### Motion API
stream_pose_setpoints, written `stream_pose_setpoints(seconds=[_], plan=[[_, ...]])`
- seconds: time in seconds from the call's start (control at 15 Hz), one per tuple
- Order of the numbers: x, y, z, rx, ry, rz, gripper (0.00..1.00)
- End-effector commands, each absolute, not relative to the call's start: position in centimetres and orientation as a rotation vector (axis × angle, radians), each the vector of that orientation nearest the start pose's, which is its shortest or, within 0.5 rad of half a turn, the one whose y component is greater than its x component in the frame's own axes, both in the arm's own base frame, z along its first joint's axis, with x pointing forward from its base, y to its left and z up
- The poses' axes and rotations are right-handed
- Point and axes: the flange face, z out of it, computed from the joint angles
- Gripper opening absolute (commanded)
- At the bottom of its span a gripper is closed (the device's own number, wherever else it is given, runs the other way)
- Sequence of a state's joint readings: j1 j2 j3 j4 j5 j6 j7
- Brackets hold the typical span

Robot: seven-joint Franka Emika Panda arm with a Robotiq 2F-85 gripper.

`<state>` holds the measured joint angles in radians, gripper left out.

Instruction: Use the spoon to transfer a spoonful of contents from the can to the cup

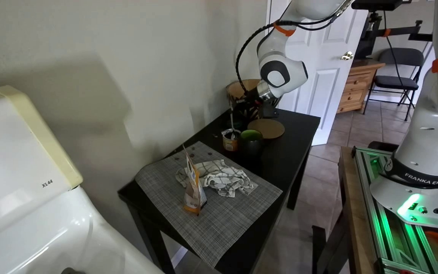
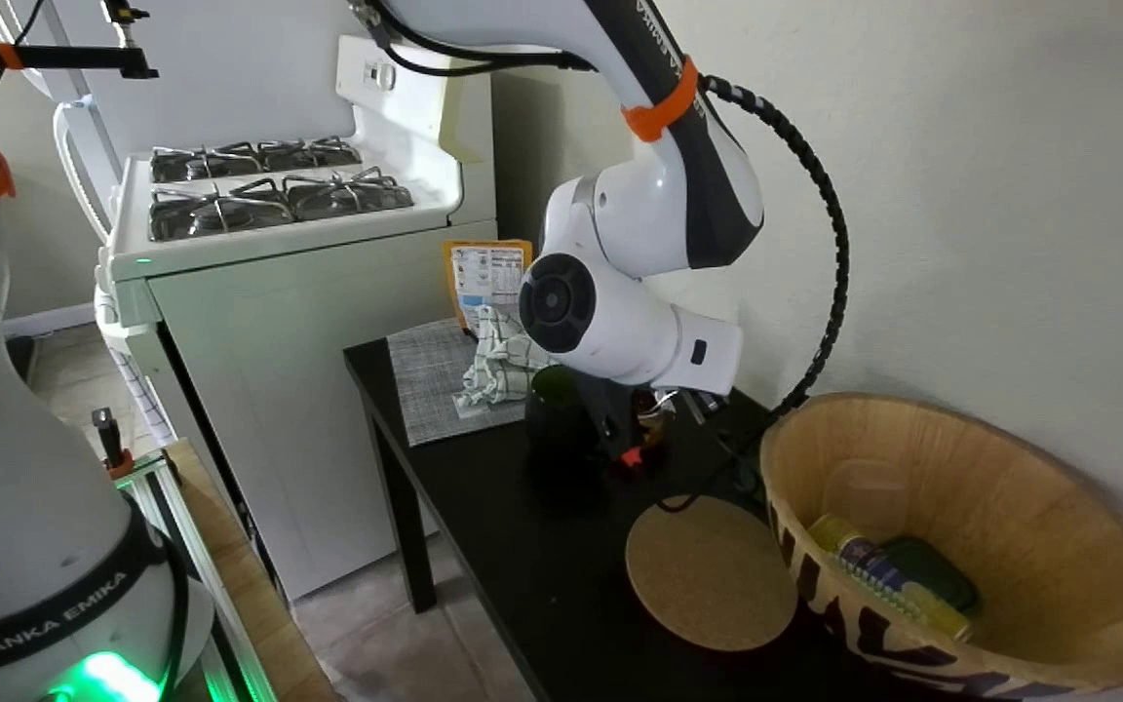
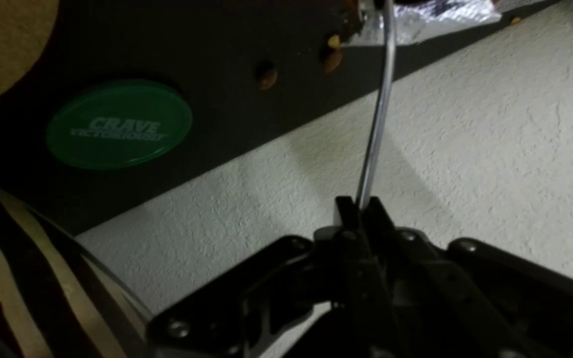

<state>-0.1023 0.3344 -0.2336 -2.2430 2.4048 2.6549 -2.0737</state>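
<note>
My gripper is shut on the thin metal handle of the spoon. In an exterior view the spoon hangs down from the gripper, its lower end at the mouth of the small can. The spoon's bowl is hidden, seemingly inside the can. The can's peeled foil lid shows at the top of the wrist view. The dark cup with a green inside stands upright beside the can. It also shows in an exterior view. The can there is mostly hidden behind the wrist.
A round cork mat and a large wooden basket are nearby. A green lid and several nuts lie near the wall. A checked cloth and a standing pouch are on the grey placemat.
</note>
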Motion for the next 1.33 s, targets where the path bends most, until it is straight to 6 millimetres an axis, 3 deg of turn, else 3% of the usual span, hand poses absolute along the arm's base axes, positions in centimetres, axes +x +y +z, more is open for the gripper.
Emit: stream_pose_setpoints(seconds=[0.0, 0.33, 1.27], plan=[[48.2, -18.6, 17.3, -2.487, 0.66, -1.195, 0.02], [48.8, -19.1, 16.0, -2.411, 0.682, -1.168, 0.02], [48.9, -20.8, 15.9, -2.23, 0.631, -1.168, 0.02]])
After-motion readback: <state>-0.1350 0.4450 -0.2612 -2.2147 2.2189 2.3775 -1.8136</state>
